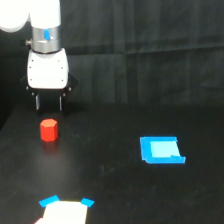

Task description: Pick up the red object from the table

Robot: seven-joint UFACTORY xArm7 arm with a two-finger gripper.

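Observation:
The red object [48,130] is a small red-orange block standing on the black table [110,190], toward the exterior view's left. My gripper [49,104] hangs directly above it, its two dark fingers pointing down with a gap between them. The fingertips end a little above the block's top and touch nothing. The gripper is open and holds nothing.
A flat blue square piece [161,150] lies on the table to the exterior view's right. A pale patch with blue tape corners [65,209] sits at the bottom edge. A dark curtain backs the scene.

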